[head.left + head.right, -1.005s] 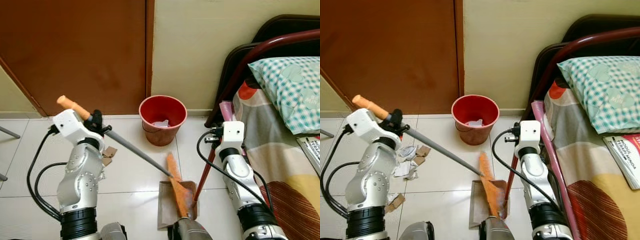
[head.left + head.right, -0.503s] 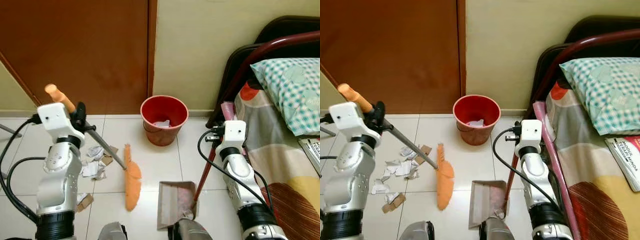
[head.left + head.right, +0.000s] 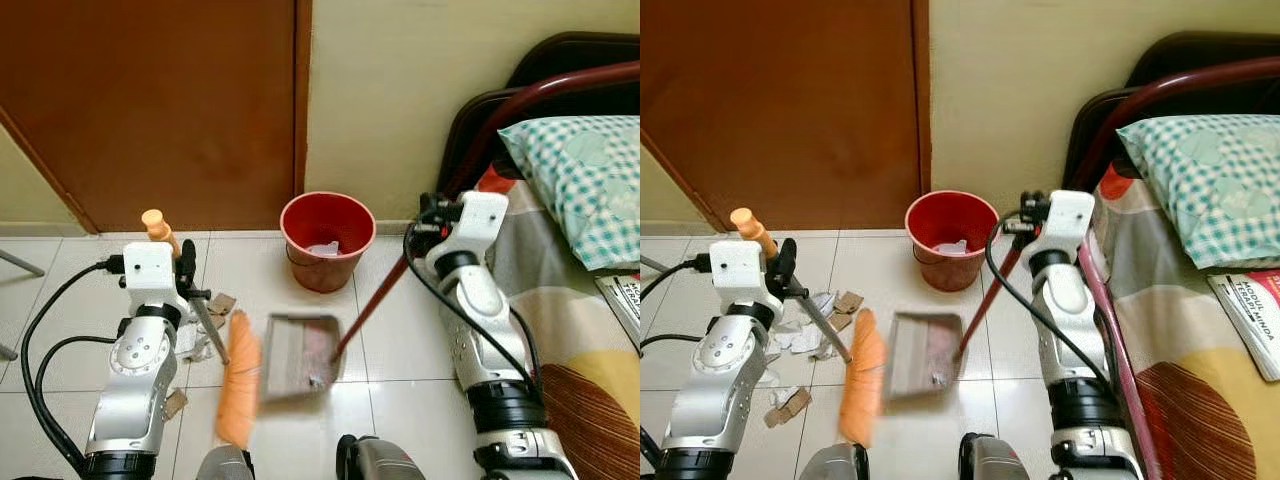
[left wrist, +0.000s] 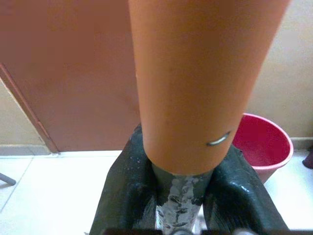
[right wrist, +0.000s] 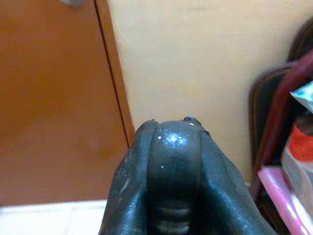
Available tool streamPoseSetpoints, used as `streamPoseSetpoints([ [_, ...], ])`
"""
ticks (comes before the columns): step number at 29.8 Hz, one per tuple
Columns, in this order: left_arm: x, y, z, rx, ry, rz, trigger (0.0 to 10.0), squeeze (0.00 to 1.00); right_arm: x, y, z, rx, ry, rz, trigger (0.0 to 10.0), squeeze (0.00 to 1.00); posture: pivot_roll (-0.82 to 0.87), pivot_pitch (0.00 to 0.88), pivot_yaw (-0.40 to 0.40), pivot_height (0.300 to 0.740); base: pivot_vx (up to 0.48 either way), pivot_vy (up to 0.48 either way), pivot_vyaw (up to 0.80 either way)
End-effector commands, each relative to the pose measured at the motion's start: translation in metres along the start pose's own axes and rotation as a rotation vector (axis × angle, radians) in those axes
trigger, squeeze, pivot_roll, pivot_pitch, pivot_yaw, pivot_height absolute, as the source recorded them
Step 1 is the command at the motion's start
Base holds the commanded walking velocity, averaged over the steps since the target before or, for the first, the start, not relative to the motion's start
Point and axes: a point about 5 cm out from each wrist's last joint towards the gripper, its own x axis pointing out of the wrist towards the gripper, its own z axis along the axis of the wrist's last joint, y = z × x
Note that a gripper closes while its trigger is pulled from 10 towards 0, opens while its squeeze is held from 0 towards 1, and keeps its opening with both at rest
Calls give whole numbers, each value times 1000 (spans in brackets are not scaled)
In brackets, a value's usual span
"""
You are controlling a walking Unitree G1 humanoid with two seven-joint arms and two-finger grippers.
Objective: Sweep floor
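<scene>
My left gripper (image 3: 190,282) is shut on the grey shaft of a broom, just below its orange grip (image 3: 154,224). The left wrist view shows both black fingers (image 4: 122,188) clamped on that shaft under the grip (image 4: 195,73). The orange broom head (image 3: 862,376) is blurred on the tiles, beside the dustpan (image 3: 925,356). My right gripper (image 3: 430,214) is shut on the top of the dustpan's long red-brown handle (image 3: 372,297), which leans toward the bed. Torn paper scraps (image 3: 803,337) and cardboard bits (image 3: 790,402) lie by my left arm.
A red bucket (image 3: 328,238) with some paper inside stands against the wall beside a brown door (image 3: 150,100). The bed (image 3: 560,300) with its dark frame, a checked pillow (image 3: 1210,180) and a book (image 3: 1255,320) lines the right side.
The broom head swung left, from the dustpan toward the scraps. My right arm rose and carried the dustpan left and forward, its handle now slanting.
</scene>
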Motion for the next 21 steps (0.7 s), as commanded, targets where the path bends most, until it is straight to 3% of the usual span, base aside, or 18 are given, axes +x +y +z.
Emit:
streamPoseSetpoints([
  [1, -4, 0, -17, 43, 68, 18, 10000, 0, 8, 8, 27, 59, -77, 22, 10000, 0, -9, 80, -21, 740, 0, 0, 0],
  [7, -5, -1, -20, 14, 74, 49, 10000, 0, 17, 18, 48, 81, -117, 70, 10000, 0, -16, 78, -26, 740, 0, 0, 0],
  [11, -5, -4, -25, -10, 90, 54, 10000, 0, 26, 25, 73, 98, -182, 106, 10000, 0, -18, 76, -30, 740, 0, 0, 0],
  [13, -3, -7, -27, -12, 91, 48, 10000, 0, 35, 32, 104, 120, -261, 131, 10000, 0, -22, 77, -32, 740, 0, 0, 0],
  [21, 1, -13, -27, -24, 91, 39, 10000, 0, 47, 47, 156, -50, -487, 210, 10000, 0, -25, 74, -39, 740, 0, 0, 0],
])
